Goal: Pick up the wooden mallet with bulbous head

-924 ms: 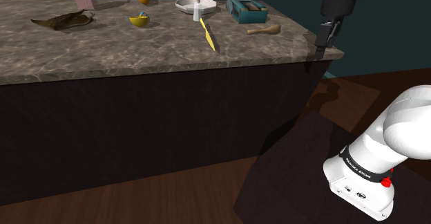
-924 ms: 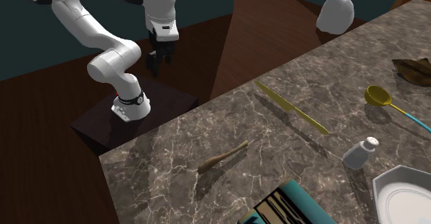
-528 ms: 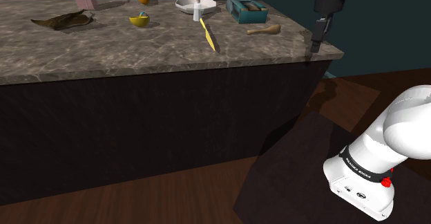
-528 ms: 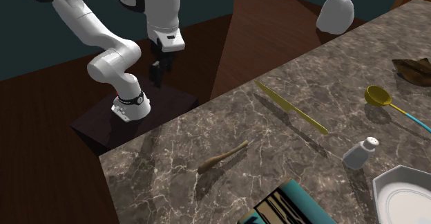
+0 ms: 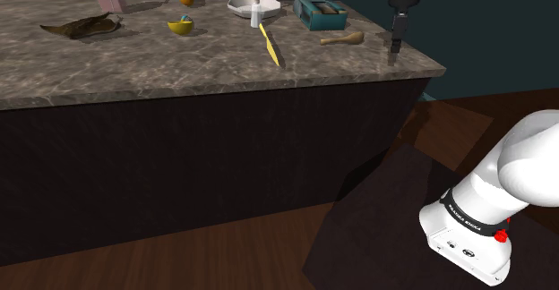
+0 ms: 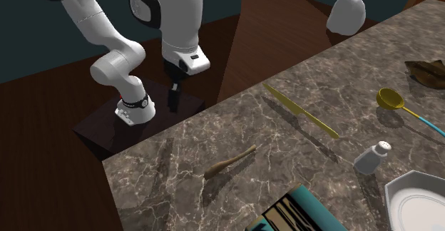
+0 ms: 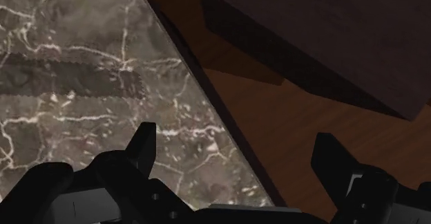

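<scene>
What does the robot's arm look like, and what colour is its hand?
The arm is white and rounded, with dark joints. A black band with white lettering rings its base, beside a small red knob. The gripper is all black with two blocky fingers.

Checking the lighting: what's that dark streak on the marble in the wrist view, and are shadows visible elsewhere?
Wrist view: it looks like a soft-edged shadow on the counter. Second exterior view: mallet and knife cast a shadow alongside. Shoulder view: dim, the counter's front nearly black.
</scene>
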### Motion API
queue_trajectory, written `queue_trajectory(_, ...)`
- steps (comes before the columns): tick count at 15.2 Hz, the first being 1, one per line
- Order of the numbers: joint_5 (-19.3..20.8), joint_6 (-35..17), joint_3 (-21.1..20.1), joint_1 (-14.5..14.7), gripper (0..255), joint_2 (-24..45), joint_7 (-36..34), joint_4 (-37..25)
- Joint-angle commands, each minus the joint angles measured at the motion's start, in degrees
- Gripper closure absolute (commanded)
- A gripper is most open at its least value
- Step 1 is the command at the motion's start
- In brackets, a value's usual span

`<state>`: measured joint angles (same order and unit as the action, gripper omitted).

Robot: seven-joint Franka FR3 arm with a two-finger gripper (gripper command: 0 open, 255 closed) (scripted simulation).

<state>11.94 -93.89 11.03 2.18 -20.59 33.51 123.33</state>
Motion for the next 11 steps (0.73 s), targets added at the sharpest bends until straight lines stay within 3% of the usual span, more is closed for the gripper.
queue_trajectory(1,0.5,-1.7,1.5,0.2,0,4.4,4.6,-3.1)
queue_trajectory(11,-1.8,-3.7,4.6,-0.3,0,27.1,25.5,-25.2)
